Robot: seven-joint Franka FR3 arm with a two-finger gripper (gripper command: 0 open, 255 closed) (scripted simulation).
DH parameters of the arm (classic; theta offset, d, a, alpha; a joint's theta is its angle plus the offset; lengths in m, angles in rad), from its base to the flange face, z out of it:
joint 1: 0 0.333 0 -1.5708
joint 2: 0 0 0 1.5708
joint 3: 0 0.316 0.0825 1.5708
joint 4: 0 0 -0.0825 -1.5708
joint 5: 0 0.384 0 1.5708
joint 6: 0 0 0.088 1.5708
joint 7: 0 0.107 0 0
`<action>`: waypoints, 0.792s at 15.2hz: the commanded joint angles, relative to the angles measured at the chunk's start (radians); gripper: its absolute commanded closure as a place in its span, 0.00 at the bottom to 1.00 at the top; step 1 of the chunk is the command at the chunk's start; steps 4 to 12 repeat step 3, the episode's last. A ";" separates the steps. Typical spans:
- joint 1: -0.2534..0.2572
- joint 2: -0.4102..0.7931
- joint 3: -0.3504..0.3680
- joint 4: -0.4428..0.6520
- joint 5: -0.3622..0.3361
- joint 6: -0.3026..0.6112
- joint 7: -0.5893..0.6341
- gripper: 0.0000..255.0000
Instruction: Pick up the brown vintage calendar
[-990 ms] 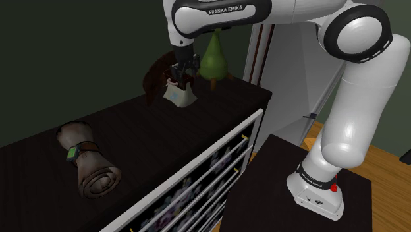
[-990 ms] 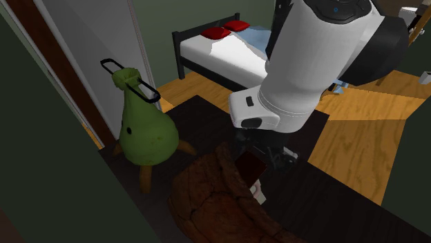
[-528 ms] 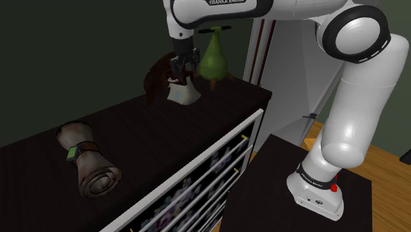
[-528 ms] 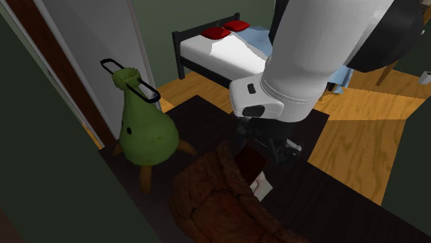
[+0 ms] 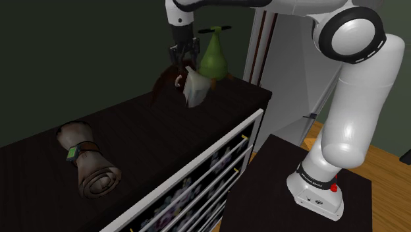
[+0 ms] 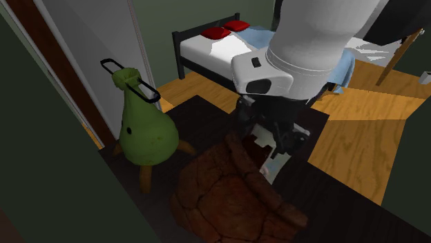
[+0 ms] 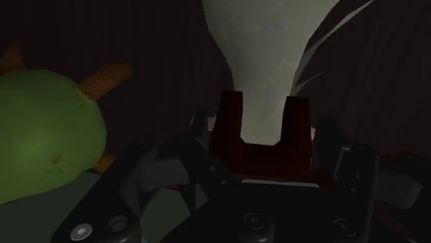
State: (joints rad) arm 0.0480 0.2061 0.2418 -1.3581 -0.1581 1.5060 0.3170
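Arm (image 5: 352, 125): rises from its base at the shoulder view's lower right, bends at the dark elbow joint near the top, then runs about level toward that view's upper left. Wrist turned downward, so the gripper (image 5: 184, 60) points nearly straight down. Jaws closed on the dark red top of the calendar (image 5: 195, 89), which hangs tilted beneath them.

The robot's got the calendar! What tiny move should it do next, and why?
Probably lift straight up, slowly. The gripper is shut on the calendar, which hangs tilted low over the dresser, right beside the brown lump and near the green pear. Going up looks safest for clearing them without a bump.
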 commanded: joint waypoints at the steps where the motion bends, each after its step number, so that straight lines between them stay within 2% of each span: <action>1: 0.003 0.009 0.000 0.043 -0.003 -0.032 -0.002 1.00; 12: 0.003 0.010 0.000 0.046 -0.003 -0.034 -0.003 1.00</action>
